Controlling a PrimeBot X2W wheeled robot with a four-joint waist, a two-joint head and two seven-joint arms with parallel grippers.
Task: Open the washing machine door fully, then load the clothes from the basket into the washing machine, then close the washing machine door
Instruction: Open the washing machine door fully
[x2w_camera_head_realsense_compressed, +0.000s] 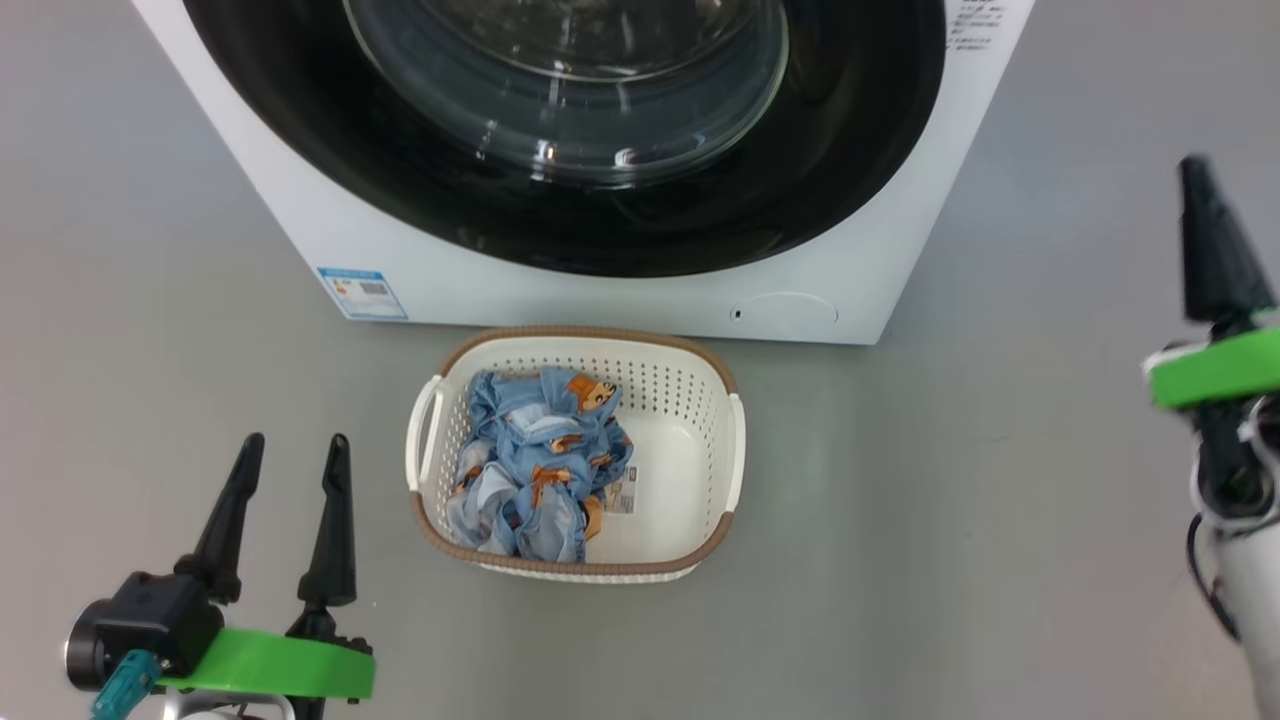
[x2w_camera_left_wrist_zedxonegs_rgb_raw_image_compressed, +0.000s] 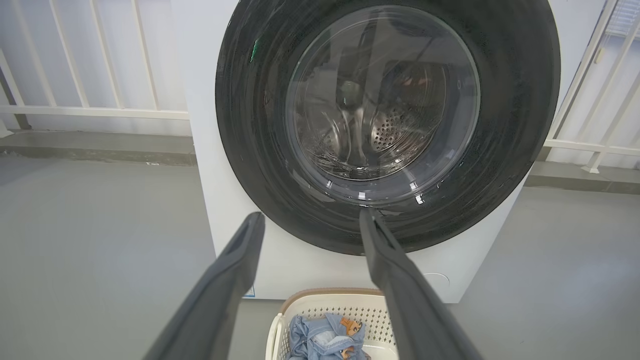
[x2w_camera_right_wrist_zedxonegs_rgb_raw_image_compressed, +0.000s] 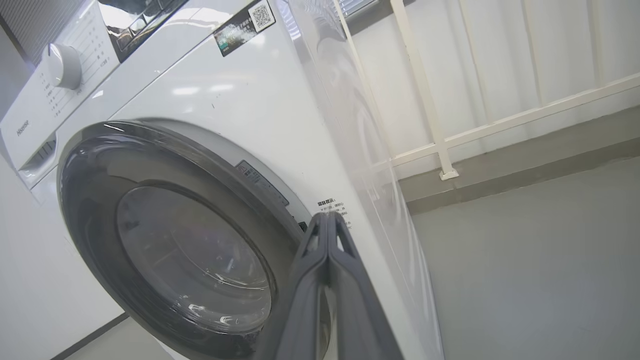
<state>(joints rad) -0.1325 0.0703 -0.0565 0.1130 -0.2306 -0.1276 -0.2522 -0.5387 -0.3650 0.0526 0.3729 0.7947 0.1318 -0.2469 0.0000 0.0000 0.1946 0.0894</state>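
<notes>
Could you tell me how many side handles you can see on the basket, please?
2: one handle on the basket's left side, one handle on its right.

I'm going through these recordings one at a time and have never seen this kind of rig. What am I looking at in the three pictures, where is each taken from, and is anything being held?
It is a wheeled robot with two arms, each ending in a gripper with two long dark fingers. The head view looks down from its head: a washing machine stands on a grey floor, its door slightly ajar. In front sits a basket holding the clothes, blue fabric with orange-brown bears. The left gripper is at lower left, open and empty. The right gripper is at the right edge.

The other two pictures come from cameras on the wrists, looking along the fingers. The left wrist view faces the door straight on, above the basket. The right wrist view shows the right gripper shut, empty, its tips pointing towards the door's edge; whether it touches, I cannot tell.
</notes>
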